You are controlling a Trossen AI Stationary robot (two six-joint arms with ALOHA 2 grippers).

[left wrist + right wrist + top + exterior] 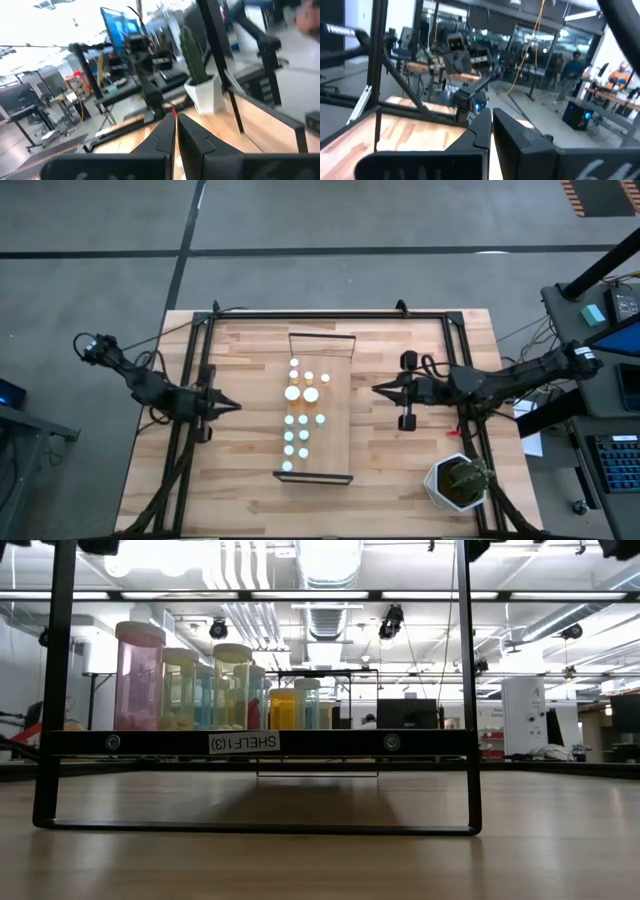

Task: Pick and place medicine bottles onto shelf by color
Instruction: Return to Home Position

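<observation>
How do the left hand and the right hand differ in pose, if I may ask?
The left hand sits left of the shelf, pointing right; the right hand sits right of it, pointing left. The right hand is nearer the shelf than the left hand. Both are shut and empty.

About a dozen small white-capped medicine bottles (pixel 303 420) are stood upright in rows on the long light-wood shelf (pixel 336 445).
</observation>
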